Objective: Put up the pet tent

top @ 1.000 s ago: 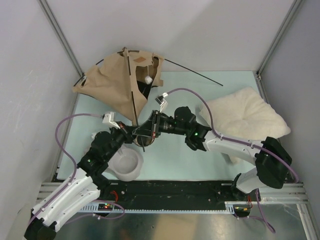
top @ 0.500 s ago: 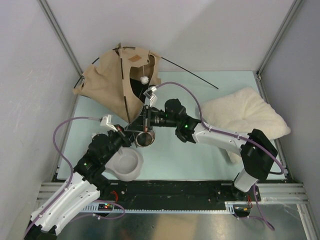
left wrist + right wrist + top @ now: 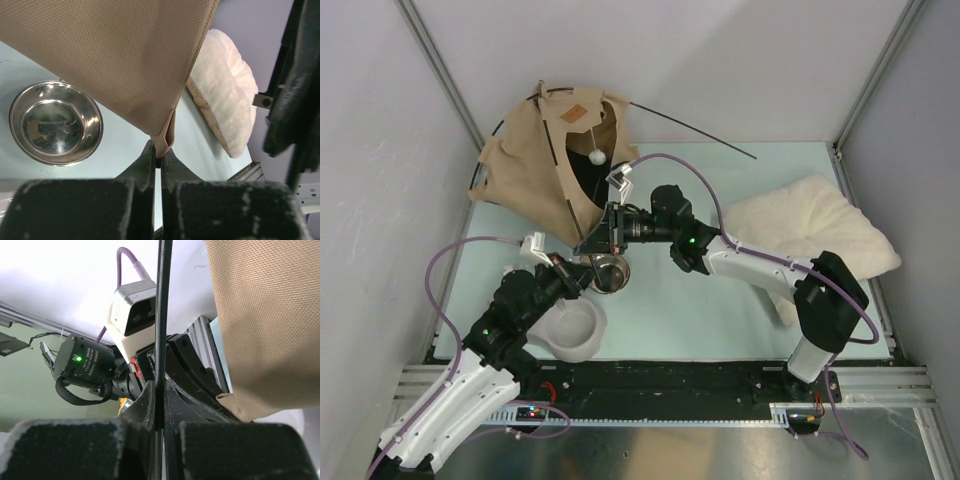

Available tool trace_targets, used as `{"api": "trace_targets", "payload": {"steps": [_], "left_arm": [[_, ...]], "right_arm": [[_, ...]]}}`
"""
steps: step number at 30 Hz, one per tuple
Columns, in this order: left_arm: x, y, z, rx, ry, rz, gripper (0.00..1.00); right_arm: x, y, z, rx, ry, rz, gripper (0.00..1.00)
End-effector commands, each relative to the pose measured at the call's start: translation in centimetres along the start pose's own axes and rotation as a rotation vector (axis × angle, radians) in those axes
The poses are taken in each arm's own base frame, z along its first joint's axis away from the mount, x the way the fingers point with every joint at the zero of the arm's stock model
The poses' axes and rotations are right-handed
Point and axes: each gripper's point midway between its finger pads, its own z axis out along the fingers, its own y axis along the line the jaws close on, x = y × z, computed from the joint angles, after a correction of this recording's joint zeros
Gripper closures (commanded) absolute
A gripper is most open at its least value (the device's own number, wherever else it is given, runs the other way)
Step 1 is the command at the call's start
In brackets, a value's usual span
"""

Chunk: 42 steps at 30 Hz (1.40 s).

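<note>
The pale green table point(image 3: 720, 300) is the largest thing under me, and the pet tent point(image 3: 530, 170) takes its 10 to 11 o'clock corner, half raised and leaning against the side wall. Its long axis runs from the peak at 12 o'clock down to a narrow lower corner at about 5 o'clock, which points back toward my wrists. The black-lined doorway point(image 3: 588, 175) faces 3 o'clock. The cream pillow point(image 3: 810, 235) leans tilted against the right wall at 3 o'clock, well apart from the tent. The grey double pet bowl point(image 3: 570, 330) sits at 7 o'clock beside my left arm, its steel bowl point(image 3: 56, 122) just below the tent's hanging corner. A second pole point(image 3: 695, 128) juts from the tent's top toward 3 o'clock, its tip out over the table. My left gripper point(image 3: 160, 155) is pressed together on the folded tan corner of the tent fabric, which hangs straight down into the jaws. My right gripper point(image 3: 160, 387), close beside it at the table's middle, pinches a thin black pole point(image 3: 162, 315) that stands upright through its jaws next to the fabric edge. The small brown label patch point(image 3: 577, 113) sits near the peak, too small for me to read any writing on it. The white pompom point(image 3: 597, 155) dangles in the doorway just below it.
</note>
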Motion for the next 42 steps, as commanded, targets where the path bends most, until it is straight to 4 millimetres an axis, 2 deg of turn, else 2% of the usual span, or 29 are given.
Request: {"api": "trace_targets", "payload": {"steps": [1, 9, 21, 34, 39, 42], "left_arm": [[4.3, -3.0, -2.3, 0.139, 0.264, -0.034, 1.0], [4.1, -4.3, -2.6, 0.147, 0.3, -0.105, 1.0], [3.9, -3.7, -2.3, 0.072, 0.264, -0.323, 1.0], [2.4, -3.4, -2.4, 0.047, 0.187, -0.456, 1.0], [2.2, -3.3, -2.4, 0.043, 0.18, -0.464, 1.0], [2.1, -3.2, -2.3, 0.036, 0.171, -0.461, 1.0]], "right_arm": [[-7.5, 1.7, 0.0, -0.02, -0.243, -0.171, 1.0], [-7.7, 1.0, 1.5, -0.006, -0.263, -0.196, 1.0], [-7.3, -0.3, 3.1, 0.022, -0.305, -0.185, 1.0], [-3.1, -2.5, 3.1, 0.115, -0.247, -0.266, 1.0], [-2.4, -2.9, 3.3, 0.127, -0.24, -0.265, 1.0], [-1.8, -3.1, 3.4, 0.137, -0.227, -0.263, 0.96]]}}
